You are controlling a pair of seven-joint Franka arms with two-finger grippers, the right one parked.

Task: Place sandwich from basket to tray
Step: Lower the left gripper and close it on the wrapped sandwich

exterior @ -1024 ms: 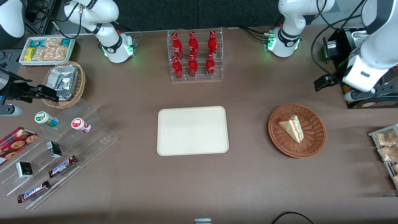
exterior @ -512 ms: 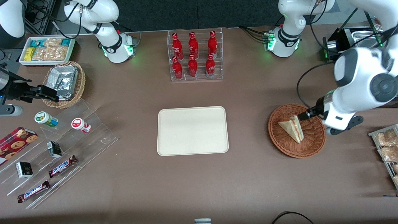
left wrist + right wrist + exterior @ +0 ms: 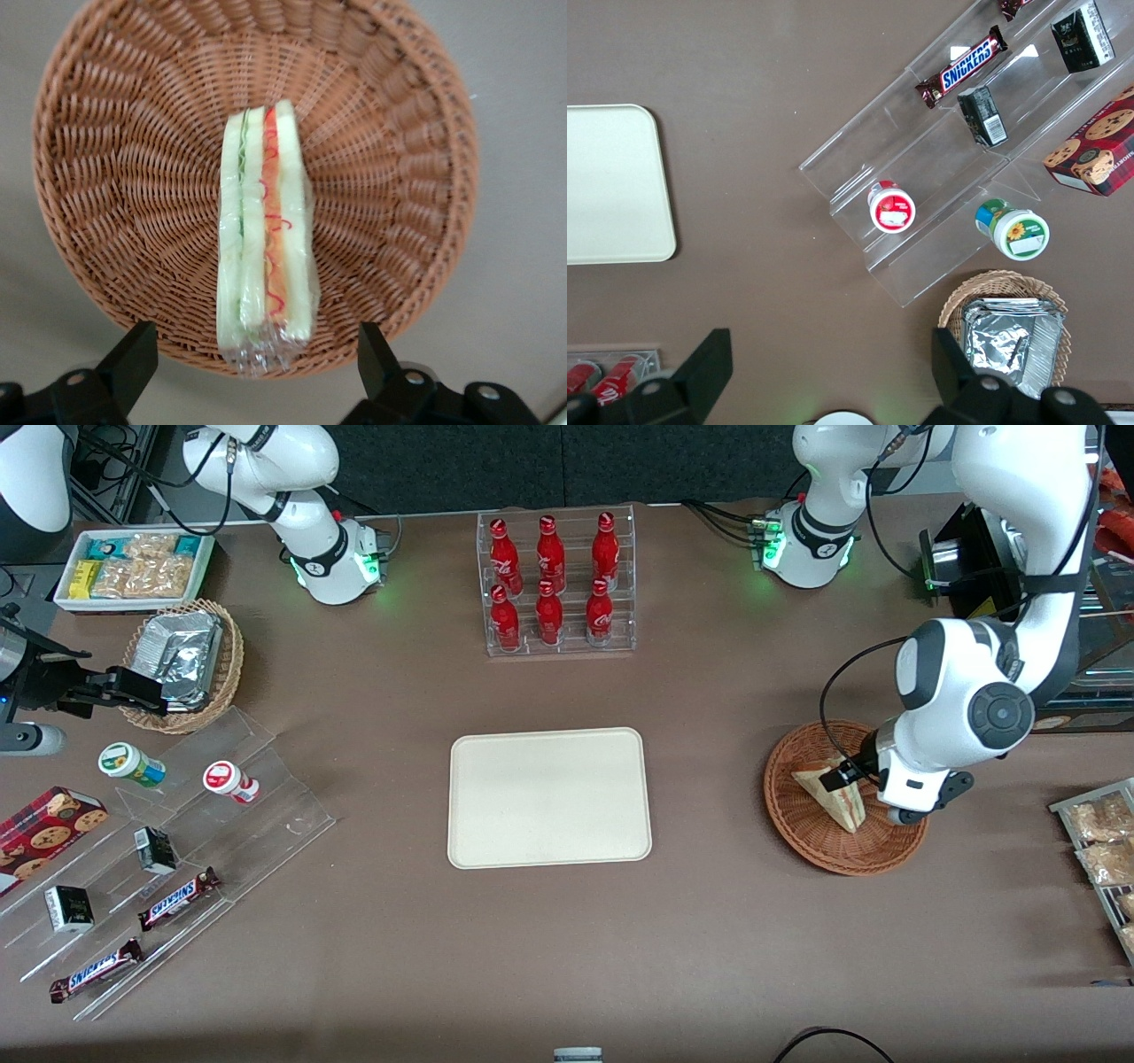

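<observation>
Since the earlier frame, the left arm's two-finger gripper [image 3: 840, 778] has swung in from the working arm's end of the table and now hangs above the round reddish-brown woven wicker basket [image 3: 811, 834], its black fingers [image 3: 129, 358] spread wide with nothing between them. Inside the basket lies the triangular white-bread sandwich [image 3: 266, 239] with red and green filling, edge up. A sound grasp would descend straight, straddle the bread faces, and close gently before carrying it to the flat cream rectangular tray [image 3: 549, 797] near the table's middle.

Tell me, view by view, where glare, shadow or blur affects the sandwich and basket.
Left wrist view: sandwich wrap glints at its end; the open end effector fingers look soft; basket sharp. Front view: the arm over the basket hides part of the sandwich; green base lights glow.
</observation>
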